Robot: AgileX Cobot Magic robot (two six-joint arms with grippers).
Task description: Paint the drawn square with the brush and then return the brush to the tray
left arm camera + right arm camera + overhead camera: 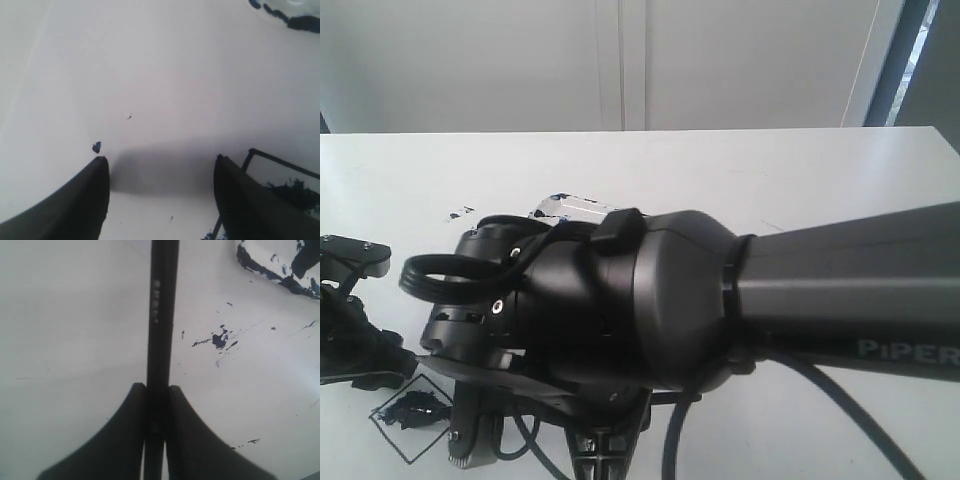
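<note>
1. Worktop (820,170): paint flecks scattered.
2. Tray (277,260): smeared; brush not returned.
3. Drawn square (415,410): partly daubed dark; painting looks unfinished.
4. Right claw (157,390) pinches brush (162,315) above the worktop; left claw (160,159) wide, empty, beside the square.

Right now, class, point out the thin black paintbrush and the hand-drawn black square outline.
thin black paintbrush (161,315): right wrist view, mid-shaft.
hand-drawn black square outline (412,413): exterior view, its dark-daubed centre.
</note>
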